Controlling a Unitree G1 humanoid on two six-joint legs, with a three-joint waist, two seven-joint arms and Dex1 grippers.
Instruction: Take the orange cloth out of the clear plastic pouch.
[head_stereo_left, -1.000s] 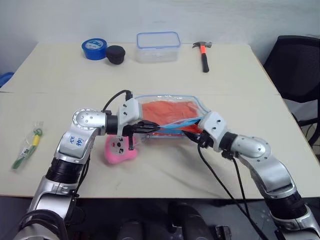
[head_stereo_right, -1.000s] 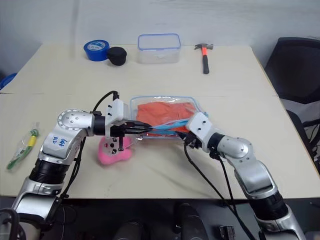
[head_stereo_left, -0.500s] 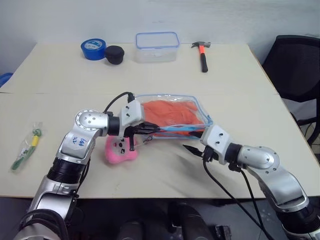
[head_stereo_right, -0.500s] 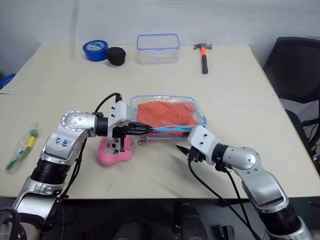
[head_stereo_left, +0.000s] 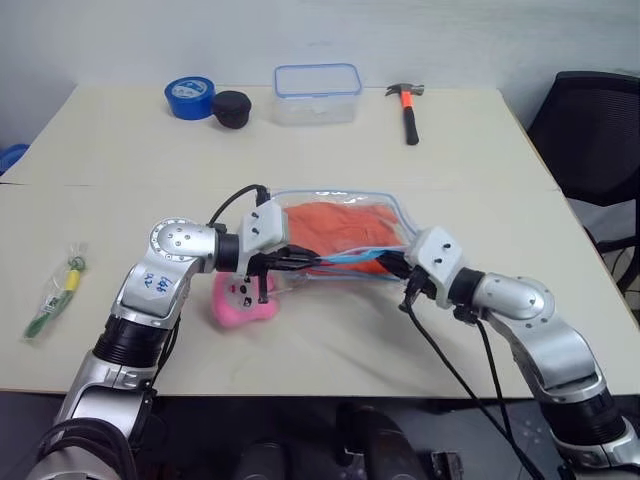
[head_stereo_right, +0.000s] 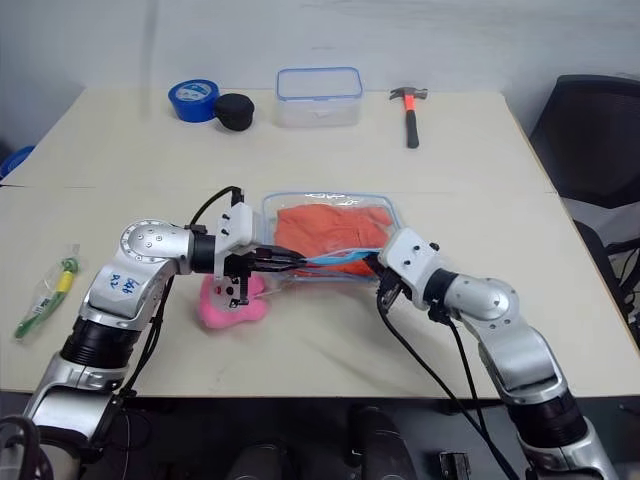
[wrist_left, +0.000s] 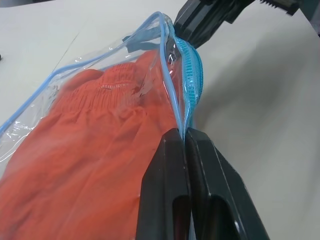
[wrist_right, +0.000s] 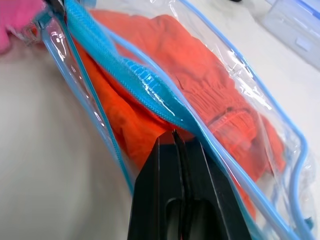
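Note:
The clear plastic pouch (head_stereo_left: 395, 215) with light-blue edging lies at the table's middle, and the orange cloth (head_stereo_left: 335, 225) is inside it. My left gripper (head_stereo_left: 305, 262) reaches in from the left and is shut on the pouch's blue front edge (wrist_left: 172, 95), holding that edge raised. From the right, my right gripper (head_stereo_left: 388, 262) is shut with its tips at the pouch's mouth, under the blue zipper band (wrist_right: 130, 75) and against the orange cloth (wrist_right: 200, 65). I cannot tell whether it pinches anything there.
A pink plush toy (head_stereo_left: 240, 300) lies under my left wrist. At the far edge stand a blue tape roll (head_stereo_left: 189, 97), a black round object (head_stereo_left: 231, 108), a clear box with a blue rim (head_stereo_left: 317, 93) and a hammer (head_stereo_left: 408, 108). A green packet (head_stereo_left: 55, 297) lies left; a black chair (head_stereo_left: 595, 140) stands right.
Half a second ago my right gripper was drawn back from the pouch with its fingers apart. Now it is back at the pouch's mouth and shut. The left gripper kept its hold.

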